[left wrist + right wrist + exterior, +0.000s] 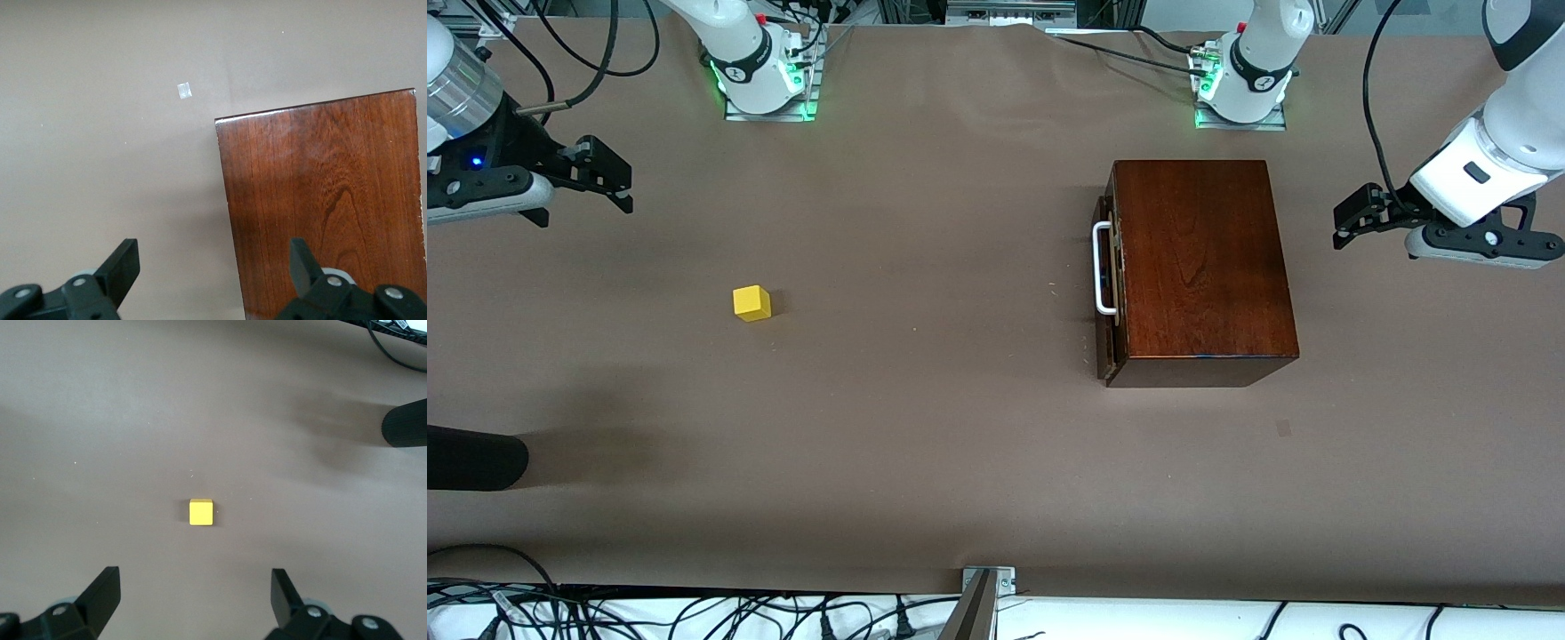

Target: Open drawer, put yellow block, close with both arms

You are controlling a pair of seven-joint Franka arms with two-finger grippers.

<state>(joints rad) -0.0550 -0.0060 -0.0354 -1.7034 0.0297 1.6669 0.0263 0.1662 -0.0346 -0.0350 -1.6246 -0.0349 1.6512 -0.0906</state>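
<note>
The dark reddish-brown wooden box (pixel 1205 267) stands toward the left arm's end of the table. Its drawer (pixel 1110 267) is pushed in, and the white bar handle (pixel 1103 268) faces the right arm's end. No pale tray shows. The yellow block (pixel 751 302) lies on the table toward the right arm's end, far from the box. My right gripper (pixel 611 175) hangs open and empty above the table, and its wrist view shows the block (pixel 201 512) ahead of its fingertips (pixel 107 585). My left gripper (pixel 1343 227) hangs open and empty by the box's handleless end (pixel 320 200).
A black cylinder (pixel 471 458) lies at the right arm's end, nearer the front camera than the block; it also shows in the right wrist view (pixel 405 423). A small tape square (pixel 1283 428) sits on the brown table cover (pixel 943 400). A metal bracket (pixel 987 582) marks the table's front edge.
</note>
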